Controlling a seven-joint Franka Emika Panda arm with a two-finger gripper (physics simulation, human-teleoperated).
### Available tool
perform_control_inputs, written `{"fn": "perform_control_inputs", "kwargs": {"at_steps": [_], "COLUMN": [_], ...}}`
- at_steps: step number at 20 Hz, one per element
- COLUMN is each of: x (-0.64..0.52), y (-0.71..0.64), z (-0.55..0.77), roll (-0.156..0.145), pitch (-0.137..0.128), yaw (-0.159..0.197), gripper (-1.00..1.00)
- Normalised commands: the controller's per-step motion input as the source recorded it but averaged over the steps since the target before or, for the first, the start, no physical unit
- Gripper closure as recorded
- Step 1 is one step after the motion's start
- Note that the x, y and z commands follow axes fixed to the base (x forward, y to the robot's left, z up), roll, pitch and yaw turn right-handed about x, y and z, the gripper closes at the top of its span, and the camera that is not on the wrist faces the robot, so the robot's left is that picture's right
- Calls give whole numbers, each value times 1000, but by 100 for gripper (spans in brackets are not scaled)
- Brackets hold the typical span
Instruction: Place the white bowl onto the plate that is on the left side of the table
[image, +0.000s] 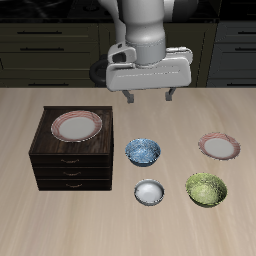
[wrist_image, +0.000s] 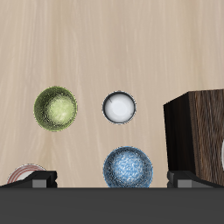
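The white bowl (image: 149, 191) is small, round and glossy, and sits on the table with bare table in front of it; it also shows in the wrist view (wrist_image: 119, 107). The plate (image: 218, 146) on the left side of the table has a pink-red rim and lies flat on the table; only its edge shows in the wrist view (wrist_image: 22, 173). My gripper (image: 149, 96) hangs high above the table, farther back than the bowls, open and empty. Its two fingertips (wrist_image: 35, 178) stand wide apart.
A blue patterned bowl (image: 142, 151) sits just behind the white bowl. A larger green bowl (image: 206, 188) sits in front of the plate. A dark wooden drawer cabinet (image: 60, 160) carries a second pink-rimmed plate (image: 77, 126).
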Motion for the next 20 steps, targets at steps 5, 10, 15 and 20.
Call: {"fn": "perform_control_inputs", "kwargs": {"at_steps": [5, 10, 15, 20], "x": [257, 233, 130, 22], "y": [42, -38, -20, 14], "z": [-51, -81, -178, -178], "roll": [6, -13, -5, -5], "pitch": [-4, -3, 30, 12], "yaw": [-5, 13, -22, -17], "gripper": [-100, -100, -100, -100]}}
